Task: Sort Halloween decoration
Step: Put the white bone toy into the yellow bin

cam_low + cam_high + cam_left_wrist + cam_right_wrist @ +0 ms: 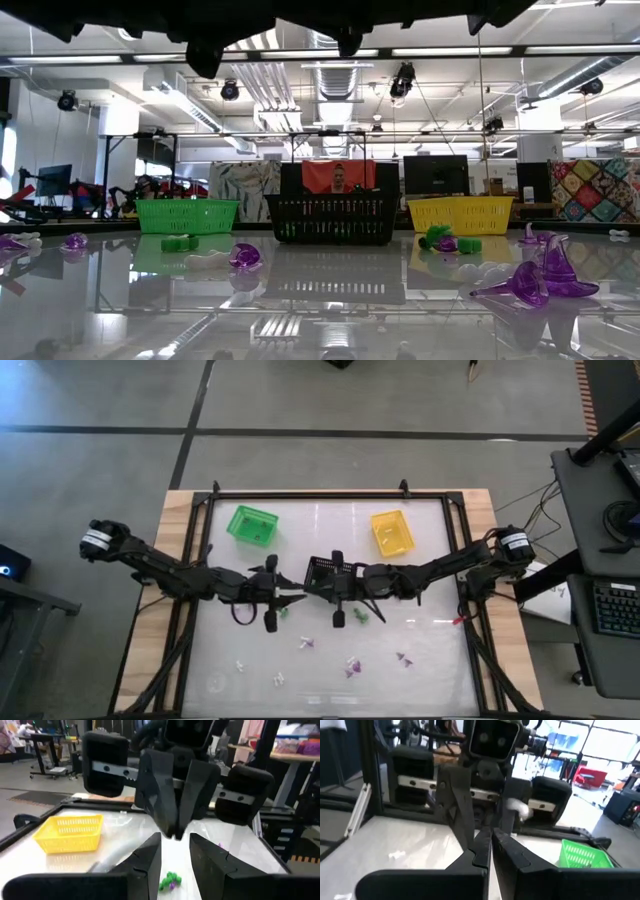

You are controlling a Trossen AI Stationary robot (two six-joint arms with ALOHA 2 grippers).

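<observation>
Meeting tip to tip over the middle of the glossy white desk (420, 650), the two dark arms face each other just in front of the black mesh basket (324, 572). The left pincer (297, 599) has its flat fingers slightly apart with nothing between them; the right pincer (311, 589) is pressed together, empty. Tiny plastic Halloween decoration (350, 666) pieces in purple, white and green lie scattered toward the desk's near edge. Ribbed green basket (251, 524) and yellow basket (392, 532) sit near the far edge.
</observation>
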